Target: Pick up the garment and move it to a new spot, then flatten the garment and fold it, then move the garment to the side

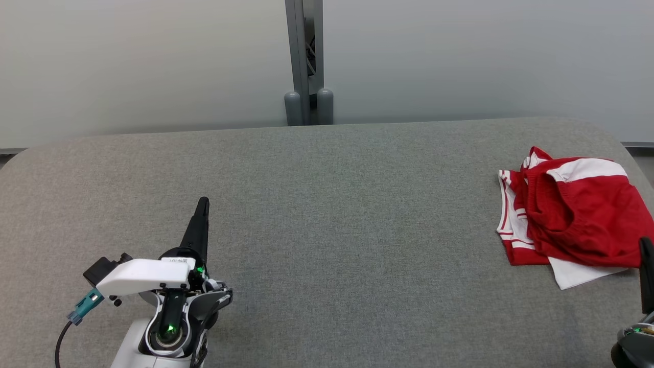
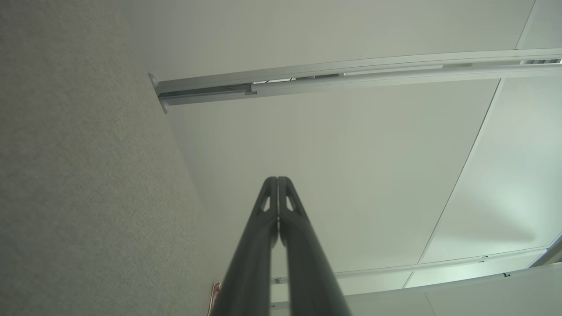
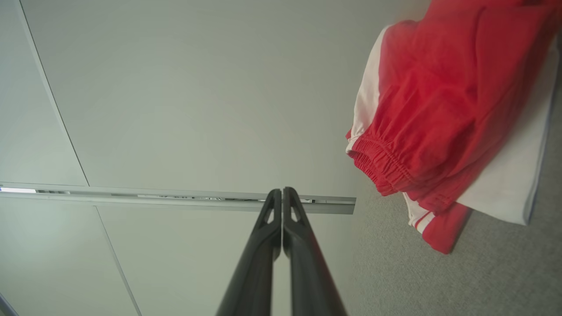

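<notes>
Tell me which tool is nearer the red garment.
The right tool, at the head view's lower right beside the garment; the left tool sits far across the table.

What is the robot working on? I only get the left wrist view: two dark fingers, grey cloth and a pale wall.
Observer: A red-and-white fabric garment lies on the grey cloth-covered table, far to the robot's right.
Operator: Is something gripping it?
Observer: No. The right pincer is shut and empty beside it.
Operator: Is it neat?
Observer: Loosely layered; its red elastic waistband shows in the right wrist view.
</notes>
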You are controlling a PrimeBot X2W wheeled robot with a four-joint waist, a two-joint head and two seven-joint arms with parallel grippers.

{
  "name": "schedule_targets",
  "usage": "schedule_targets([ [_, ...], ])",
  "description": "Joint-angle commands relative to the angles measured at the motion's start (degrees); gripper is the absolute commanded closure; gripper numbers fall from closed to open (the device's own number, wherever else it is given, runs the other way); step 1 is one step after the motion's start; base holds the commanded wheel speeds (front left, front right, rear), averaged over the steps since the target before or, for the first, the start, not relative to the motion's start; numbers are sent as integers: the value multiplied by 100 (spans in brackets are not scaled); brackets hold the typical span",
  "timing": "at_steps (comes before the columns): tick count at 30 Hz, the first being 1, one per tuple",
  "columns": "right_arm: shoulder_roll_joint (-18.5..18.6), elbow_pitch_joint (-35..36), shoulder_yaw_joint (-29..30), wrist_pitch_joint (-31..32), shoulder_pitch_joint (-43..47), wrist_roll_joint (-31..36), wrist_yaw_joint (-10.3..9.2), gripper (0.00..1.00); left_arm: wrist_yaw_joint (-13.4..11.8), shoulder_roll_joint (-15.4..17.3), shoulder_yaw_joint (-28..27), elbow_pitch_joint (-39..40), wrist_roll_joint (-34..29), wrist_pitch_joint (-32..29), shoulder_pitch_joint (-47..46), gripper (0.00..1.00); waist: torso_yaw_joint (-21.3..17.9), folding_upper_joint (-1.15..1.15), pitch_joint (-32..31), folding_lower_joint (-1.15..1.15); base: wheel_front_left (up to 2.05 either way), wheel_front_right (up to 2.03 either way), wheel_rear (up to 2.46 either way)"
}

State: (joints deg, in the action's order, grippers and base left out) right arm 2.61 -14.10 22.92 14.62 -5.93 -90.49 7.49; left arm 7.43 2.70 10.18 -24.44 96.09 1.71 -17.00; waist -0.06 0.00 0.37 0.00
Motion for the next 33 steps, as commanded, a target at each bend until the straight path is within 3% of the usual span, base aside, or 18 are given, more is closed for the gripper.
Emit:
schedule_targets([
  [1,50,-11,8,13,-44,-35,0,100,21,33,-3,-1,13,-7,-91,100,0,0,0,0,0,0,0],
  [33,51,-11,5,14,-44,-35,0,100,21,34,-3,1,12,-7,-91,100,0,0,0,0,0,0,0],
])
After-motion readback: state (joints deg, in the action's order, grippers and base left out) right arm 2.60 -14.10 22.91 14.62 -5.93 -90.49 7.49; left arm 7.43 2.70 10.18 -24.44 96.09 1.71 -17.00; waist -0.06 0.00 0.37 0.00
